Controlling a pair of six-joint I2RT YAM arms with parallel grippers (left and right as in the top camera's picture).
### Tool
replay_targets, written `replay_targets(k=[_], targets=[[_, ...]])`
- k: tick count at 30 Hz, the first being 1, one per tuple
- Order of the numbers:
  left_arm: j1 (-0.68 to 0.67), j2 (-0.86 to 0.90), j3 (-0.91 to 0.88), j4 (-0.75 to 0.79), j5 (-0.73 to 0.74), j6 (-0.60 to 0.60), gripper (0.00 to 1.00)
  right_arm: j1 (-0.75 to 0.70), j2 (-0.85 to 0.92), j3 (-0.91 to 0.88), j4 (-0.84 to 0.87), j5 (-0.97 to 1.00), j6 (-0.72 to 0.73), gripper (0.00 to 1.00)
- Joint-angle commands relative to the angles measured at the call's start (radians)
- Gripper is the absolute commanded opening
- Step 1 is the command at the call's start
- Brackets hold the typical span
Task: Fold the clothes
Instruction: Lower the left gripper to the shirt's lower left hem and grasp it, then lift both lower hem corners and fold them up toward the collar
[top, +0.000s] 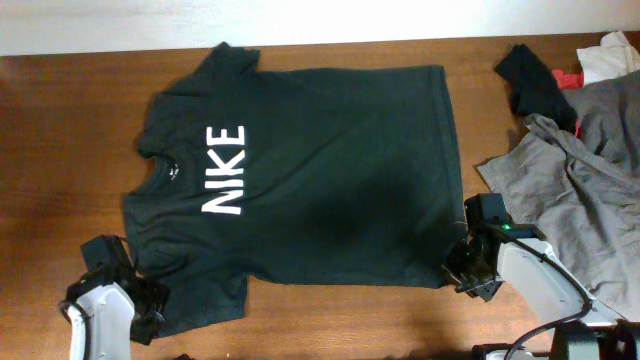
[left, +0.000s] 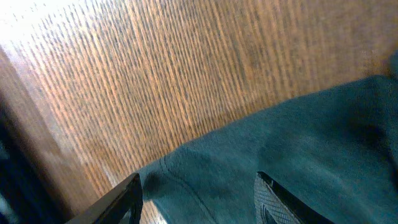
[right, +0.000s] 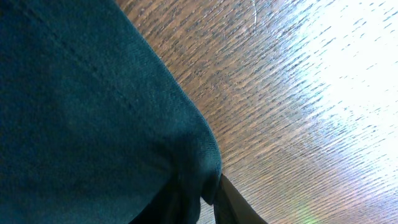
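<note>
The clothes (top: 320, 190) are a very dark T-shirt with white lettering, spread flat on the wooden table (top: 60, 150), collar to the left. My left gripper (top: 150, 300) is at the near-left sleeve. In the left wrist view its jaws stand apart around the sleeve's hemmed edge (left: 186, 174), so the left gripper (left: 199, 186) is open with cloth between the fingers. My right gripper (top: 462, 272) is at the shirt's near-right hem corner. The right wrist view shows that corner (right: 199, 155) at the tips of the right gripper (right: 208, 194), which is slightly open.
A light grey garment (top: 580, 190) lies crumpled at the right, close to my right arm. Behind it are a small black cloth (top: 535, 80), a red scrap (top: 570, 77) and a white piece (top: 612, 55). Both arms sit at the table's near edge.
</note>
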Motion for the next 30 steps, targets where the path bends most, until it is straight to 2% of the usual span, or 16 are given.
replay_targets(k=[1, 5, 18, 22, 26, 30], targets=[[0.006, 0.006, -0.030, 0.023, -0.018, 0.028, 0.58, 0.005, 0.005, -0.014, -0.002, 0.005, 0.004, 0.22], [0.006, 0.006, -0.039, 0.023, -0.008, 0.067, 0.59, 0.005, 0.005, -0.014, -0.002, 0.005, 0.004, 0.22], [0.006, 0.006, -0.073, 0.076, 0.005, 0.069, 0.58, 0.005, 0.005, -0.014, -0.003, 0.005, 0.003, 0.22], [0.006, 0.006, -0.074, 0.075, 0.005, 0.069, 0.50, 0.005, 0.005, -0.014, -0.003, 0.005, 0.004, 0.22], [0.006, 0.006, -0.074, 0.075, 0.026, 0.069, 0.48, 0.005, 0.005, -0.014, -0.003, 0.006, 0.004, 0.22], [0.006, 0.006, -0.075, 0.075, 0.020, 0.076, 0.33, 0.005, 0.005, -0.014, -0.003, 0.006, 0.003, 0.22]])
